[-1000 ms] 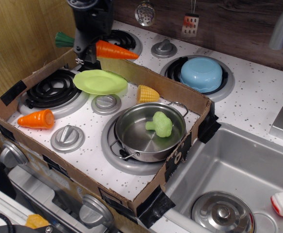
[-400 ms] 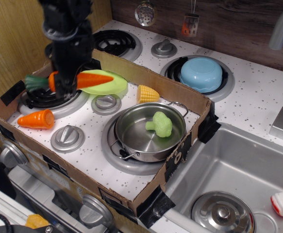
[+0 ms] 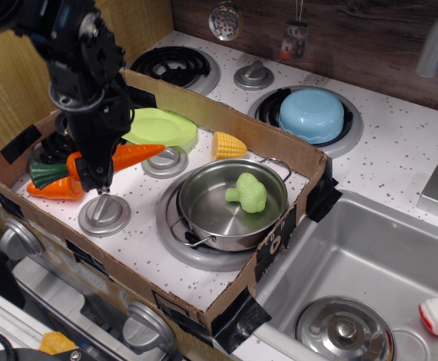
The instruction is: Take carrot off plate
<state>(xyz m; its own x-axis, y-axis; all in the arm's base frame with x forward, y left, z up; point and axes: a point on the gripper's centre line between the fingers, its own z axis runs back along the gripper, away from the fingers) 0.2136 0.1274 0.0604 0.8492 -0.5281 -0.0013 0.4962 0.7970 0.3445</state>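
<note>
The carrot [image 3: 125,156] is long, orange and tapered, with a dark green stem end [image 3: 44,174] pointing left. My gripper [image 3: 95,174] is shut on its middle and holds it low over the front left burner, in front of the plate. The plate [image 3: 158,126] is flat, light yellow-green and bare, sitting at the back of the cardboard tray; the arm hides its left edge. The carrot's tip points right toward a stove knob [image 3: 165,160].
A stubby orange carrot piece [image 3: 53,189] lies just under the held carrot's stem. A corn piece [image 3: 227,144], a steel pan [image 3: 226,204] holding green broccoli [image 3: 249,191], a blue bowl [image 3: 311,115], the cardboard tray's wall [image 3: 226,120] and a sink [image 3: 369,263] are nearby.
My gripper has carried the carrot from high behind the plate forward and down, past the plate, to low over the front left burner beside the stubby carrot piece.
</note>
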